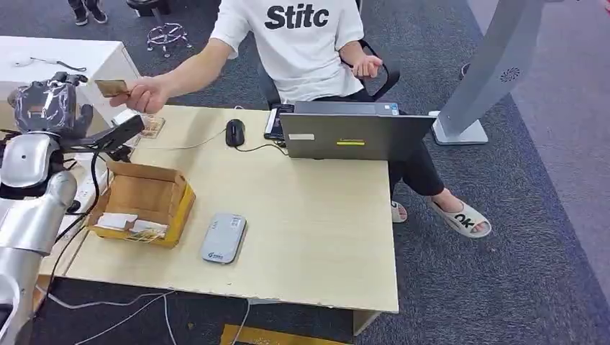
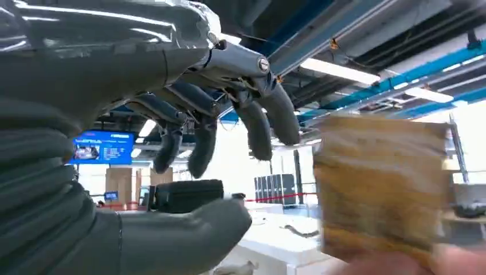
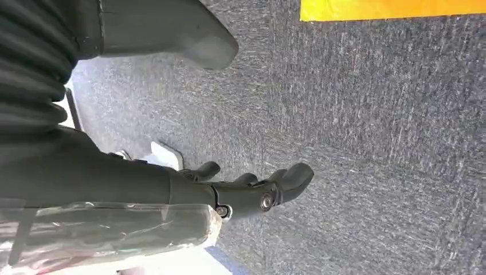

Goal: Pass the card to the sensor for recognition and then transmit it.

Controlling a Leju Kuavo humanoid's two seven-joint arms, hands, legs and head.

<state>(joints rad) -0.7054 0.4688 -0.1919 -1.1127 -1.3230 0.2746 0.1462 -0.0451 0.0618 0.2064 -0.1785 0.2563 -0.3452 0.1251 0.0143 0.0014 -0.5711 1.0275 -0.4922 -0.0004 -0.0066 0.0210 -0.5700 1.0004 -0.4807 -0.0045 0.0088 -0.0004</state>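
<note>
A light wooden table (image 1: 309, 237) stands on dark grey carpet (image 1: 518, 237). On it, near the robot's side, sits an open cardboard box (image 1: 144, 201) with papers at its front edge, and just beside that a flat grey device (image 1: 223, 237). Toward the far edge lie a black mouse (image 1: 235, 132) with its cable and an open grey laptop (image 1: 352, 133), its lid's back facing the robot

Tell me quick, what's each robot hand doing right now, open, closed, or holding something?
Left hand: open, fingers apart, holding nothing; the card is in a person's hand.
Right hand: holds nothing, fingers loosely curled, hanging over the carpet.
</note>
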